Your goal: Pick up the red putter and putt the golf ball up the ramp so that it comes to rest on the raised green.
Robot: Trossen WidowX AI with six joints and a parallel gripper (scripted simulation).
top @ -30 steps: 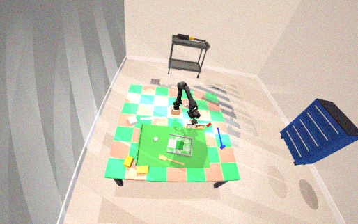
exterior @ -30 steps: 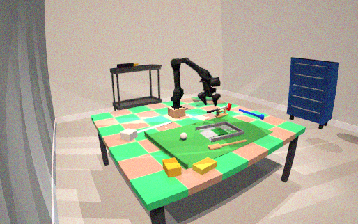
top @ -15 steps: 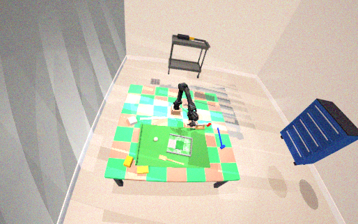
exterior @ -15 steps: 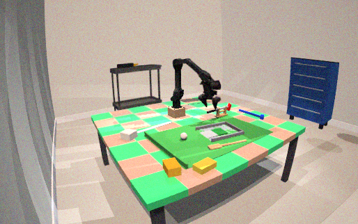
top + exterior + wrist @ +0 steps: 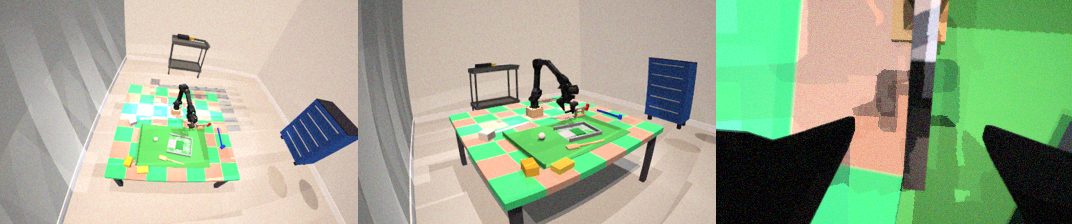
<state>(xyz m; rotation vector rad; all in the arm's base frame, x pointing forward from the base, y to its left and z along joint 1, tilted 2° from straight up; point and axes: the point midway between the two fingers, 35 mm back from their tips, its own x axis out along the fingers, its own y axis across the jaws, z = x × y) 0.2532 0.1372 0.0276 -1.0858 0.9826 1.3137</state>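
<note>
The red putter's head (image 5: 209, 124) (image 5: 587, 106) is at the right of a small wooden stand (image 5: 200, 127) (image 5: 580, 112) (image 5: 901, 32) that holds its shaft up. The putter's dark grip (image 5: 918, 100) runs down the middle of the wrist view. My gripper (image 5: 191, 126) (image 5: 570, 110) (image 5: 917, 126) is open and empty, low above the grip end, with one finger to each side of it in the wrist view. The white golf ball (image 5: 155, 139) (image 5: 541, 136) lies on the green mat (image 5: 148, 153) (image 5: 523, 138). The raised green (image 5: 180, 145) (image 5: 579, 131) sits inside a grey frame.
A blue putter (image 5: 220, 137) (image 5: 609, 113) lies right of the mat. A wooden putter (image 5: 174, 161) (image 5: 586, 144) lies near the mat's front edge. Yellow blocks (image 5: 142, 169) (image 5: 563, 165) are at the front left. A white block (image 5: 132, 121) (image 5: 486, 134) is left of the mat.
</note>
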